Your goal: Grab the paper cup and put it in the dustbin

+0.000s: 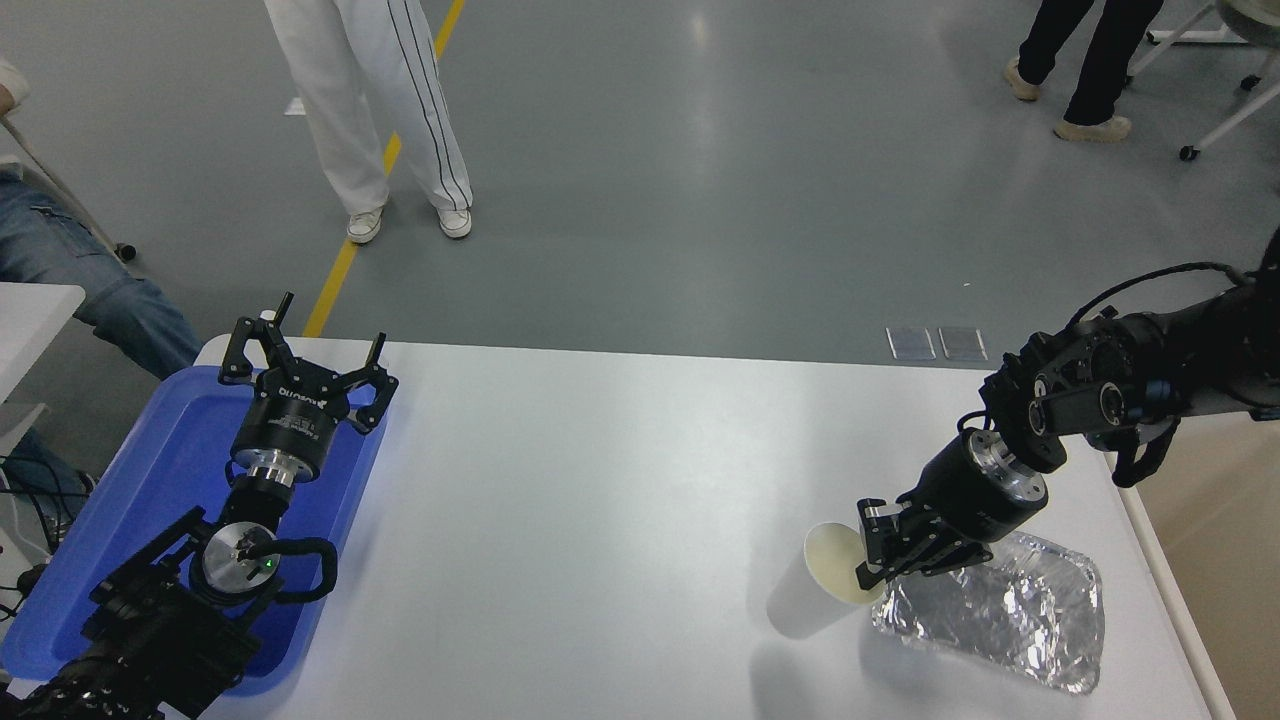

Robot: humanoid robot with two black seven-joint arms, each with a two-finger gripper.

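Cup (822,583), tilted and raised just left of the foil tray (1000,620), sits clamped by its rim in my right gripper (868,550).

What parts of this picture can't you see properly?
- Cup, head view: the right gripper covers part of its rim, so how the grip sits there is unclear.
- Foil tray: its far-left corner hides under that gripper.
- Dustbin: only a beige strip shows; the right edge cuts it off.
- Blue tray: mostly hidden by the parked left gripper and arm.
- People at the top: only legs show; the frame cuts them.
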